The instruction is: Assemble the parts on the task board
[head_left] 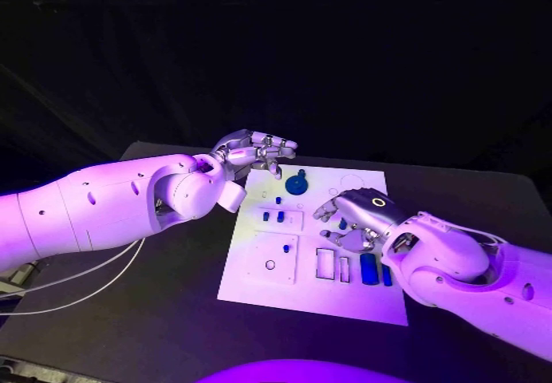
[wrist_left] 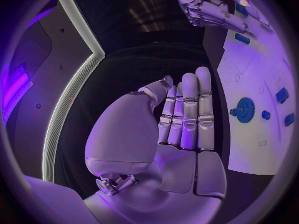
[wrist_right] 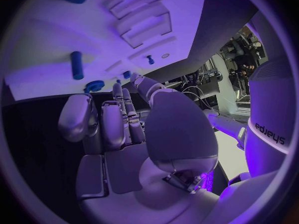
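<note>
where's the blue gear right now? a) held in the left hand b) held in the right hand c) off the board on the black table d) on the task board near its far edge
d: the blue gear sits on the task board near its far edge, and the left hand beside it holds nothing.

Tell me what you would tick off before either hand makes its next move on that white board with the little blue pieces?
1. Left hand free of parts: ok, its fingers lie straight and together, holding nothing.
2. Right hand free of parts: ok, its fingers curl down over the white rectangular task board.
3. Round blue toothed gear on the board: ok, nothing touches it.
4. Long blue bar on the board: ok, beside the right wrist.
5. Board flat on the black table: ok.
</note>
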You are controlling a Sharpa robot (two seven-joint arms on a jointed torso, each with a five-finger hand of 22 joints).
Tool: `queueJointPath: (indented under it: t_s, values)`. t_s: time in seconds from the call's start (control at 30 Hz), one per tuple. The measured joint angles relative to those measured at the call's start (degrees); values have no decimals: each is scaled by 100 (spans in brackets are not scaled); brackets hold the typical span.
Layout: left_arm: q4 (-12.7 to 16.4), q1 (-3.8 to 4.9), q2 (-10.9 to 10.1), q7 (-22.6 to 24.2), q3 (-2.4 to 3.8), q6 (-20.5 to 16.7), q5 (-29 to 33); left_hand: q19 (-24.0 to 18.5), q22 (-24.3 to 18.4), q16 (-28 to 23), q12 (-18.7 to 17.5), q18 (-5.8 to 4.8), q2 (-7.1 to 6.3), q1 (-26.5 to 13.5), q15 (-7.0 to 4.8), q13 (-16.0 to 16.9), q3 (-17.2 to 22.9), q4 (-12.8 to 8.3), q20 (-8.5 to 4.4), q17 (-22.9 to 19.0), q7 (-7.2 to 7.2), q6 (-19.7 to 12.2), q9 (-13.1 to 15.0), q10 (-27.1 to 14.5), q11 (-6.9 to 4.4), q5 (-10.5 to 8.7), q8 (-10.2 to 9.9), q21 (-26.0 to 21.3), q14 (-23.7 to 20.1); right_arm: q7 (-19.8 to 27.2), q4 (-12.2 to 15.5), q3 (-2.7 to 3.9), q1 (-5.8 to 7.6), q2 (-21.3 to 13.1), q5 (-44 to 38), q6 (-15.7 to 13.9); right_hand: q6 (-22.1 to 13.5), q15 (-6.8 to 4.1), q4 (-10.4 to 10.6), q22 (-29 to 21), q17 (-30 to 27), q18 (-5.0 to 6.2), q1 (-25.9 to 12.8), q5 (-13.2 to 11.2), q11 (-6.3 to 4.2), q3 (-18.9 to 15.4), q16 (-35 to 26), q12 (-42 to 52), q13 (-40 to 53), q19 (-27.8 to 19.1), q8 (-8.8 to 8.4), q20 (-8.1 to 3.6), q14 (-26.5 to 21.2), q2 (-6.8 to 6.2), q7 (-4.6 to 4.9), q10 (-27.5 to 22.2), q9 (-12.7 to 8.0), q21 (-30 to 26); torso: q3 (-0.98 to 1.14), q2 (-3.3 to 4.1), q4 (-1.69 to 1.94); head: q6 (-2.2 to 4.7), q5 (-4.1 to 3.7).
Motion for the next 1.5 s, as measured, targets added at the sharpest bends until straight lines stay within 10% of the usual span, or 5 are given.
queueJointPath:
  t_s: [0.37, 1.5]
  values:
    - [17, 0, -17, -1, 0, 25, 0, 0, -6, 23, 0, 0, 0, 0, 0, 0, 0, 0, 0, -6, 0, 0, 0, 0, 0, 0, 0, 0, 0, 25, -217, 30, 267, -528, 68, 255, -271, 71, 78, -139, -50, -1, 47, -131, 52, -351, -20, 208, 47, -110, 0, 54, 10, -122, -193, -396, -81, -187, -4, -10, -12, 107, -163]
    - [14, 0, -18, 3, 0, 92, 0, 0, -11, 23, 31, 0, 0, 0, 0, 0, -31, -1, 0, -18, 0, 0, -3, -21, -20, 0, 0, 1, 0, 140, -776, -8, 156, 70, 175, 704, 248, 4, 171, 395, 88, 1, 259, -52, -133, -266, 270, 806, 145, 68, 139, -80, 13, 90, -35, 78, 4, 290, -3, 6, 3, 113, -180]
